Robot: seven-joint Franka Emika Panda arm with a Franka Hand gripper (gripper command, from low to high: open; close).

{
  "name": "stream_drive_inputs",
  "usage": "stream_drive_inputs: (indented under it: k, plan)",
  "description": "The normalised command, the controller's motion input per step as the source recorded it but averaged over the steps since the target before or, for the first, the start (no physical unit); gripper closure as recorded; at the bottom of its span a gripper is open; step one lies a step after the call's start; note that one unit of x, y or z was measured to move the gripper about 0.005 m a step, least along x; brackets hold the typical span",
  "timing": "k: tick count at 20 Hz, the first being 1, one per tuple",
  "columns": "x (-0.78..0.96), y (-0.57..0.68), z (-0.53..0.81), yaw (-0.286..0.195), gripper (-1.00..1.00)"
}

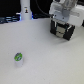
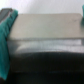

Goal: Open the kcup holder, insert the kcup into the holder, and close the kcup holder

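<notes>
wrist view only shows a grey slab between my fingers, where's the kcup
Observer: The kcup stands upright on the white table, low on the exterior view's left, well apart from the gripper.
Operator: so what's the slab
Observer: It looks like an object clamped between the gripper's fingers, at the exterior view's upper right.
Operator: anything else on the table
Observer: A white robot arm's base stands behind the table on the exterior view's left, apart from the kcup.
</notes>
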Motion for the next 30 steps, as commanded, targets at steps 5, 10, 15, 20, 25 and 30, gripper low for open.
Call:
stream_drive_inputs:
  k: [5, 10, 15, 20, 25, 30]
  plan:
    - [0.99, -0.25, 0.2, -0.029, 1.0]
    - [0.96, -0.25, 0.18, -0.028, 1.0]
    - [0.91, -0.27, 0.2, -0.029, 1.0]
    - [0.89, -0.31, 0.23, -0.04, 1.0]
    - [0.86, -0.38, 0.22, -0.05, 1.0]
    - [0.68, -0.25, 0.19, -0.062, -1.0]
